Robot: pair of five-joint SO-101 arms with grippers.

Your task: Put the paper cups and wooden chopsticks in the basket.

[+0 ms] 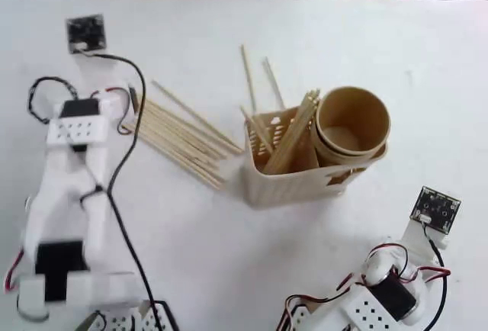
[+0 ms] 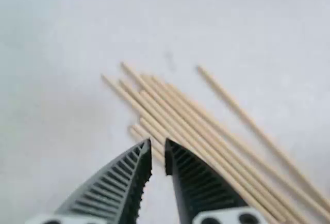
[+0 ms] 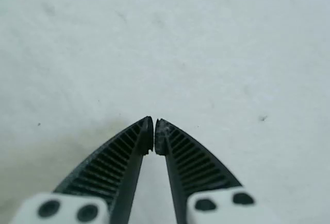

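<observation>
A pile of loose wooden chopsticks (image 1: 183,139) lies fanned on the white table left of the cream basket (image 1: 293,182). In the basket stand stacked paper cups (image 1: 352,123) and a bundle of chopsticks (image 1: 293,139). Two more chopsticks (image 1: 259,79) show just behind the basket. My left gripper (image 1: 130,111) hovers at the pile's left end. In the left wrist view the left gripper (image 2: 158,145) is open by a narrow gap, just over the chopstick ends (image 2: 154,105), with nothing between its fingers. My right gripper (image 3: 154,126) is shut and empty over bare table.
The right arm (image 1: 385,300) sits at the near right corner, apart from the basket. A black cable (image 1: 122,194) runs along the left arm (image 1: 69,194). A small camera board (image 1: 85,32) is mounted on the left arm. The table's far edge runs along the back.
</observation>
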